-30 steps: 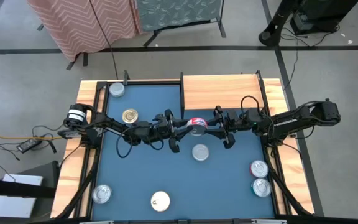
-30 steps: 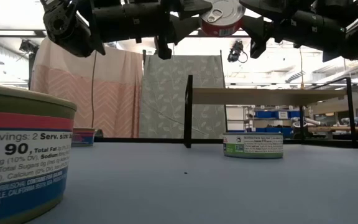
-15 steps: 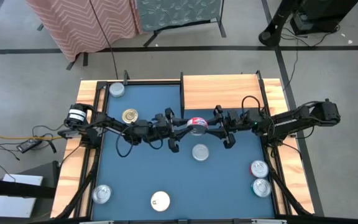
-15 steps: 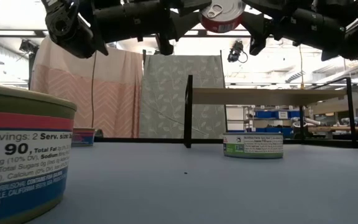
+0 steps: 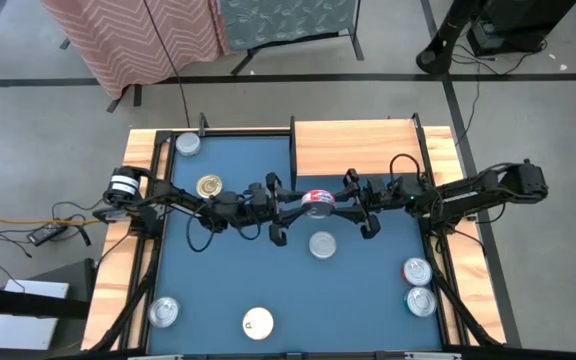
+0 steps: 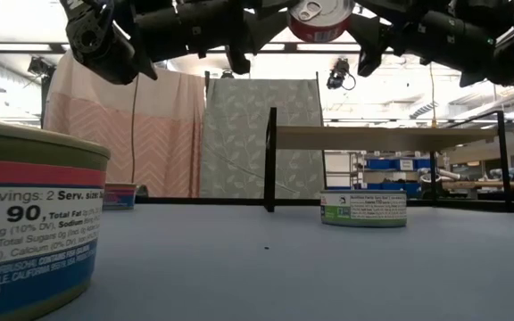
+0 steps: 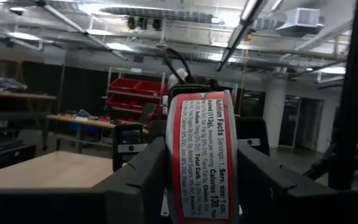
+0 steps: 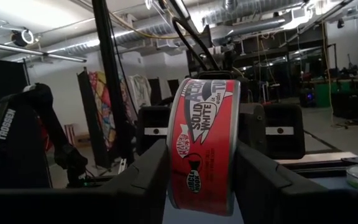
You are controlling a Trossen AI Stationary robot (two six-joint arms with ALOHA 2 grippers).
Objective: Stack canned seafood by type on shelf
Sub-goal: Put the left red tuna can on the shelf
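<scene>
A red-labelled can (image 5: pixel 317 201) hangs high over the table's middle, between both grippers. My left gripper (image 5: pixel 301 204) reaches it from the table's left, and my right gripper (image 5: pixel 334 204) from the right; each is shut on it. In the low view the can (image 6: pixel 319 14) shows its silver pull-tab lid, facing near and down. The shelf (image 5: pixel 356 148), a light-wood plank on dark uprights, stands at the far right; in the low view the shelf (image 6: pixel 386 137) carries nothing. My left gripper (image 7: pixel 201 193) pinches the red can by its two flat ends (image 7: pixel 169 168), one finger (image 7: pixel 135 186) on each. The fingers come level from the table's left. The can is lifted clear and stands on edge. My right gripper (image 8: pixel 201 193) pinches the same can across its flat ends (image 8: pixel 171 168), a finger (image 8: pixel 266 186) on either face. It comes level from the table's right, opposite the other gripper. The red label (image 8: pixel 204 143) faces this camera.
Loose cans on the blue table: gold lid (image 5: pixel 208 186), silver (image 5: pixel 188 144) at the far left, silver (image 5: pixel 322 244) below the grippers, two (image 5: pixel 417 270) (image 5: pixel 420 300) near right, silver (image 5: pixel 164 312), white lid (image 5: pixel 258 322). A teal-labelled can (image 6: pixel 363 207) sits by the shelf.
Both grippers, with the red can between them, have risen a little; in the low view the can now sits higher, at the picture's top edge. Its place over the table has hardly shifted.
</scene>
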